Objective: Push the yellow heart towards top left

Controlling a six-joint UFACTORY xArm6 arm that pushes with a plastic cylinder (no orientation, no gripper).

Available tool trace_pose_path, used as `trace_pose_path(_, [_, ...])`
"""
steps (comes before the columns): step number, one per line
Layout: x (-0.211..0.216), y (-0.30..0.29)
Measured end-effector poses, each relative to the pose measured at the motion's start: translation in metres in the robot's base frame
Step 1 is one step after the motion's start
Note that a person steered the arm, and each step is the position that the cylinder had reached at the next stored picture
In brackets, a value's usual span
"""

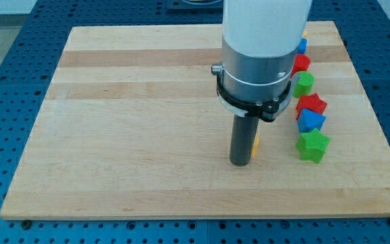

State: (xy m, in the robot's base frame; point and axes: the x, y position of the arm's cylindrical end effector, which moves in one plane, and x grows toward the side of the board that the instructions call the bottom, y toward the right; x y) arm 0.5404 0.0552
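One upright rod, my tip [240,163] beside yellow block [254,144].

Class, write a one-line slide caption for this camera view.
My tip touches a mostly hidden yellow block on the wooden board.

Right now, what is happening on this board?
A single arm ending in a dark rod is working on the wooden board. My tip sits right beside a yellow block, mostly hidden behind the rod, so its shape cannot be made out. Red, green and blue blocks, including a green star, line the view's right side, untouched.
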Motion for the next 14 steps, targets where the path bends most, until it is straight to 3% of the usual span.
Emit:
trace_pose_path(1, [-0.022, 0.008])
trace_pose_path(2, [-0.013, 0.057])
trace_pose_path(3, [-0.023, 0.065])
trace_pose_path(4, [-0.053, -0.002])
trace_pose_path(5, [-0.11, -0.027])
trace_pose_path(7, [-0.178, -0.035])
trace_pose_path(8, [-0.229, -0.075])
trace_pose_path(11, [-0.241, -0.012])
trace_pose_path(12, [-0.27, -0.046])
trace_pose_path(14, [-0.273, -0.191])
